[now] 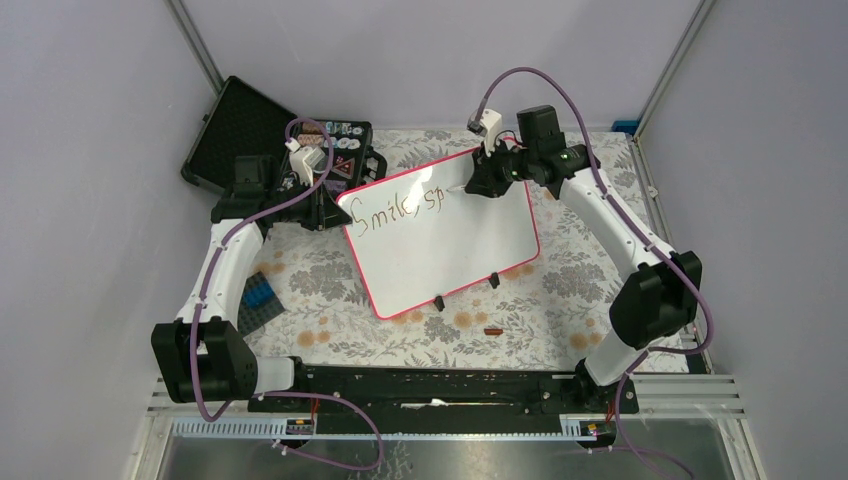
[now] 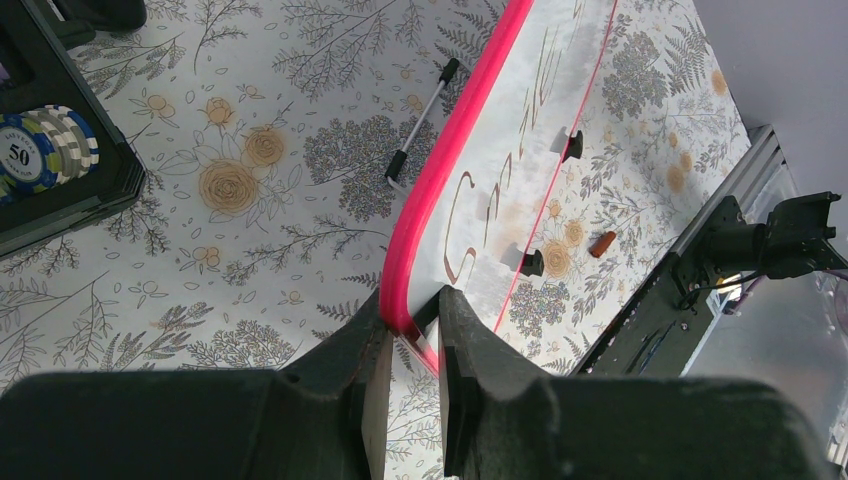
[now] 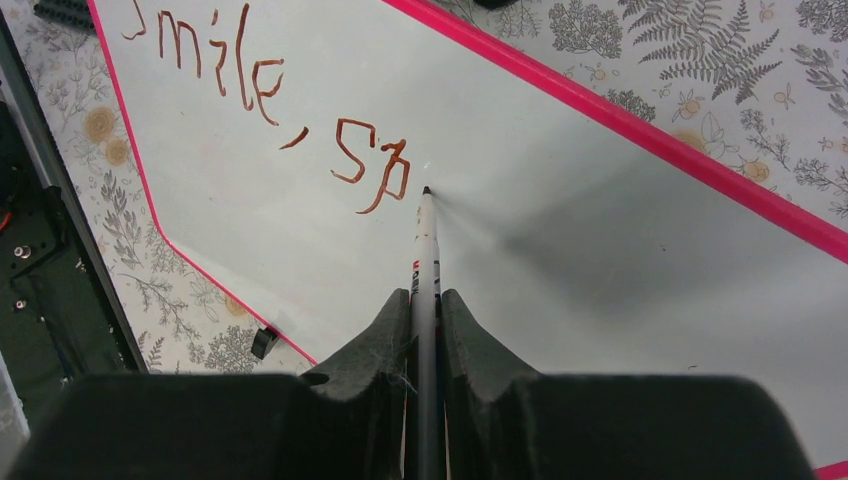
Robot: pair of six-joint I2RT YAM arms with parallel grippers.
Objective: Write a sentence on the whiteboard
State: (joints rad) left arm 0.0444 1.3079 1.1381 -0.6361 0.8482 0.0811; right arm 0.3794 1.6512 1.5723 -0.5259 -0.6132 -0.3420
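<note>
Pinching the whiteboard [image 1: 440, 250], tilted at the centre of the top view, by its left corner, with the left gripper [image 2: 412, 325] closed on the pink rim. Clamping a marker [image 3: 427, 240] tight in the right gripper [image 3: 426, 300], tip at the board just right of the sentence [image 3: 260, 100], reading only "Smile, sp" at upper left of the right wrist frame. Risking, by judgement, a crooked or smeared next letter through the board slipping in so thin a hold, or a faint stroke through the tip lifting. Showing tip and letters sharply in the right wrist view alone; showing the rim hold and a bent metal rod beside the rim in the left wrist view alone.
</note>
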